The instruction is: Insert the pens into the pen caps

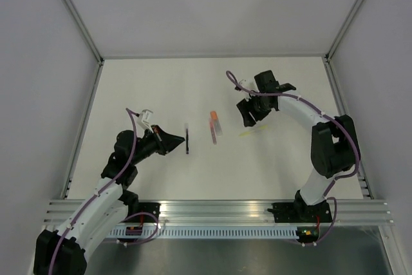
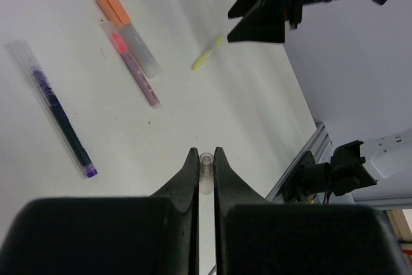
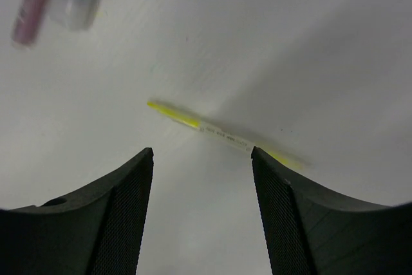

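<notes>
Left hand (image 1: 175, 140) clamped shut on clear pen cap (image 2: 206, 175), pinched between tips, above bench (image 1: 283, 172). Black pen (image 1: 187, 141) just beside at its 3 o'clock, lying 12-to-6. Orange-capped pen (image 2: 125, 27) and pink pen (image 2: 136, 75) side by side near bench centre. Right hand (image 3: 201, 154) spread wide, gripping nothing, hovers over yellow pen (image 3: 193, 122). All pens well off bench edges. Broad bench stretch runs toward 12 o'clock wall (image 1: 212, 11).
</notes>
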`<state>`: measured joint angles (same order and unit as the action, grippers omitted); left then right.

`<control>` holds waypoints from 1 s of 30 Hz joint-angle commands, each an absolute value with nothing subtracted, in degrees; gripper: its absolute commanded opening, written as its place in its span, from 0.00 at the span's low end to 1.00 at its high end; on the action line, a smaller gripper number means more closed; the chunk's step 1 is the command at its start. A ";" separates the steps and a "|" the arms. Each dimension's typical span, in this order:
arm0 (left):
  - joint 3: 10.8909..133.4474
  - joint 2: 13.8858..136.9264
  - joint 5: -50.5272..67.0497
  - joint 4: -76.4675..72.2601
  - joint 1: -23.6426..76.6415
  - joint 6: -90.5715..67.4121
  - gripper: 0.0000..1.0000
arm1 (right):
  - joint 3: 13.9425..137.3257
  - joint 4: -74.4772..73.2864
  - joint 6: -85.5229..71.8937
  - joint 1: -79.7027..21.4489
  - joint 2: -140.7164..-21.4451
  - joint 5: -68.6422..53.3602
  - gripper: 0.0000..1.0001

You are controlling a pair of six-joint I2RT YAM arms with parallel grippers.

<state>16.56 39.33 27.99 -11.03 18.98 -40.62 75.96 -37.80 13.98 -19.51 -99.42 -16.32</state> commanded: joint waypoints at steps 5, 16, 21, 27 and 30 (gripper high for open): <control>17.05 37.79 25.49 -9.85 18.63 -38.76 0.02 | 65.83 -29.62 41.39 -19.25 -98.42 -14.76 0.64; 17.31 37.27 24.87 -9.23 18.63 -38.50 0.02 | 70.75 -35.85 51.50 -19.60 -105.11 -14.76 0.61; 17.58 37.18 24.43 -8.79 18.63 -38.32 0.02 | 70.93 -37.97 53.61 -19.86 -107.31 -14.86 0.60; 17.58 36.30 23.91 -8.26 18.63 -38.32 0.02 | 69.00 -36.66 53.53 -20.83 -109.86 -11.08 0.39; 17.58 35.95 23.73 -7.91 18.63 -38.32 0.02 | 68.12 -36.30 52.30 -21.00 -109.60 -10.11 0.23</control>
<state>16.56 36.77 25.32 -8.49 18.98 -40.53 69.49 -36.88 51.31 -20.84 -107.26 -11.81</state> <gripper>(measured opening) 0.058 0.255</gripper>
